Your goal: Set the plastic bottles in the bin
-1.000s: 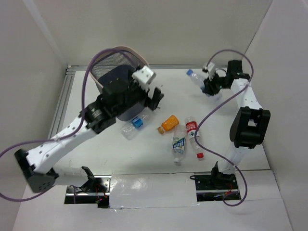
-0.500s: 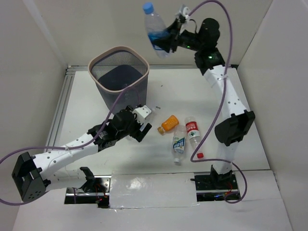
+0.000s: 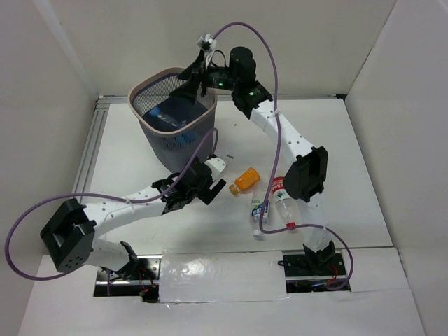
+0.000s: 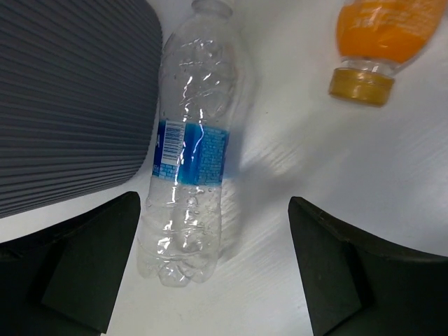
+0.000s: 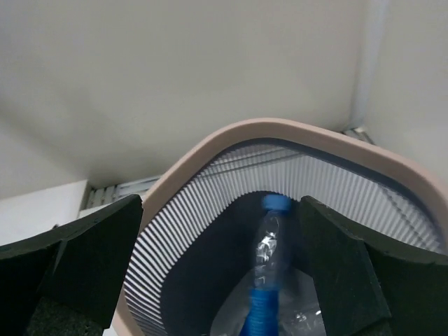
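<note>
In the right wrist view my right gripper (image 5: 213,280) stands open over the bin (image 5: 280,129), and a clear plastic bottle with a blue cap (image 5: 269,259) is loose inside the bin below the fingers. Seen from above, the right gripper (image 3: 190,82) hangs over the bin's far rim (image 3: 150,87). My left gripper (image 3: 190,190) is low over the table just in front of the bin. It is open around a clear bottle with a blue label (image 4: 189,161), which lies close to its left finger, ungripped. An orange bottle (image 3: 245,180) lies just to the right.
Two more clear bottles (image 3: 260,204) (image 3: 282,196) lie side by side right of the orange one, with a red cap (image 3: 290,226) on one of them. The bin's mesh wall (image 4: 70,91) is close on the left gripper's left. Walls enclose the table on three sides.
The right arm swung the blue-capped bottle from the far right, up and over the bin, then opened; the bottle dropped in. The left arm came down from the bin over the blue-labelled bottle.
</note>
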You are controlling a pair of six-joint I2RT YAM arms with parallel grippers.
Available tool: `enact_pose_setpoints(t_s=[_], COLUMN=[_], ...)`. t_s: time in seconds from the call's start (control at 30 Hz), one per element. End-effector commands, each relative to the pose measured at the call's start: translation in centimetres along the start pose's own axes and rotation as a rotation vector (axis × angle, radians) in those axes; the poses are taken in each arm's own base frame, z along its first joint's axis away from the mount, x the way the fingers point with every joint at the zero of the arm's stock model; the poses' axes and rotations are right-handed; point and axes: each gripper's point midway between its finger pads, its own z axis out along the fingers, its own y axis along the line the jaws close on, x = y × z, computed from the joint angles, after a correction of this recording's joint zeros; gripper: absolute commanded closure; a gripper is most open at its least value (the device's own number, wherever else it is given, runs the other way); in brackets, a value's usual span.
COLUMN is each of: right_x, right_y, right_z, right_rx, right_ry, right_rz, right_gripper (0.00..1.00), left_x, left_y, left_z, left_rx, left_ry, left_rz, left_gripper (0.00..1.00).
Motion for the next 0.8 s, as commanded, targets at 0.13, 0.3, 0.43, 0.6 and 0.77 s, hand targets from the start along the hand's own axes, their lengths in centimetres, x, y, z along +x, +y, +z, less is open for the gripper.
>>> enact_pose_setpoints(t_s=[0.13,0.3,0.43,0.6,0.77], right_x=[-10.3,-5.5,-0.8,6.4,11.3], right_y=[-4.5,-5.0,-3.2,1.7,4.1], right_z=[-10.8,-18.6,-24.4,-29.2,-34.4], right_rx=[0.288,0.366,0.411,0.413,0.441], right_ry=[-0.109,0.054,0.189,0.338,0.441], right_rz=[-0.07,-0.01,-0.048,-0.039,-0.026], right_gripper=[0.0,0.0,0.05,0.24,0.56], left_x=[0.4,2.7,4.2,4.3,-1.0], left_y=[1.2,1.9,1.5,-0.2,-3.9], left_z=[2.9,5.6,7.6,7.6,3.7], left_rx=[-0.132,-0.246,-0.298,-0.257,-0.099], left_ry=[0.011,0.1,0.166,0.172,0.039], left_rz=[0.037,0.068,0.095,0.087,0.048], left_gripper=[0.0,0.0,0.11,0.57,0.77])
